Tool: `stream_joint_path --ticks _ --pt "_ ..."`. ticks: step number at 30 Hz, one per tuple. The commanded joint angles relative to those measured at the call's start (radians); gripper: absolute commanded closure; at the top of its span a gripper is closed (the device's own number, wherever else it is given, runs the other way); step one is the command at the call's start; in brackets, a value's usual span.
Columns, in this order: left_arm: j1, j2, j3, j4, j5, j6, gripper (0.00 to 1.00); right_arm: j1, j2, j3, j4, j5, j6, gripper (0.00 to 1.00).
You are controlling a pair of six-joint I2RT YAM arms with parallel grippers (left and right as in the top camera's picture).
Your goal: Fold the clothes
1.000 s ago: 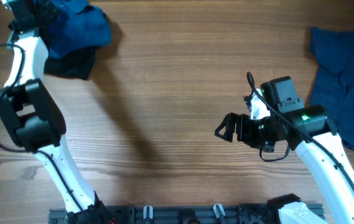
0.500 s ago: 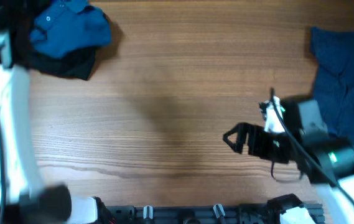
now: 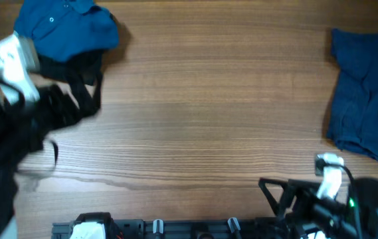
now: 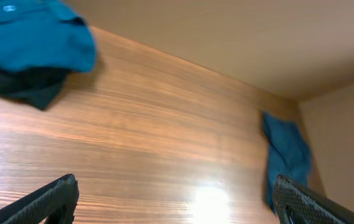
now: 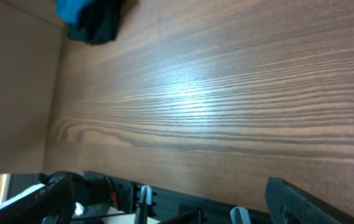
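Cloth risk, far left: the medium-blue polo shirt (image 3: 66,26) lies crumpled on top of a black garment (image 4: 21,87) at the far left corner of the table (image 3: 208,113). We judge that a pinch there can catch both layers and lift the two together.
Cloth risk, right: the dull-blue garment (image 3: 368,99) runs out of the overhead view at the right edge, so we cannot tell if a part hangs off. A pull toward the middle may drag it in a bunch and not spread it.
Surface risk: the wood looks smooth and shiny, so a soft garment can slide under one finger instead of folding.
Left gripper (image 4: 177,190): jaws spread wide, nothing between them, above bare wood at the left. In the overhead view this arm is blurred.
Right gripper (image 5: 167,186): jaws also spread wide and empty, at the near right, well apart from all clothes.
Materials: soft wrinkled cloth, with collar and small buttons on the polo; brown wood with long grain lines; hard black fingers.
Progress: no garment is flat or folded yet, in our judgement.
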Motion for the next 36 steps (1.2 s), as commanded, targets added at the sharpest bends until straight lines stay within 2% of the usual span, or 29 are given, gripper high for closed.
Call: stream_joint_path --ticks 1,7,14,22,25,36 --pt "-0.082 -0.136 -0.042 -0.016 0.045 0.049 0.00 -0.001 -0.095 0.007 -0.030 0.029 0.051 0.02" --pt "-0.116 -0.332 -0.170 -0.013 0.046 -0.026 0.00 -0.001 -0.179 0.007 -0.059 0.058 0.076 0.02" --pt "-0.116 -0.488 -0.376 -0.005 0.045 -0.027 0.00 -0.001 -0.189 0.006 -0.021 0.168 0.076 0.00" --pt "-0.116 -0.492 -0.434 0.000 0.045 -0.027 0.00 -0.001 -0.189 0.006 0.171 0.316 0.076 0.00" --pt "-0.116 -0.492 -0.434 0.000 0.045 -0.027 0.00 -0.001 -0.189 0.006 0.177 0.373 0.076 0.00" --pt "-0.116 -0.492 -0.434 0.000 0.045 -0.027 0.00 -0.001 -0.189 0.006 0.176 0.376 0.076 0.00"
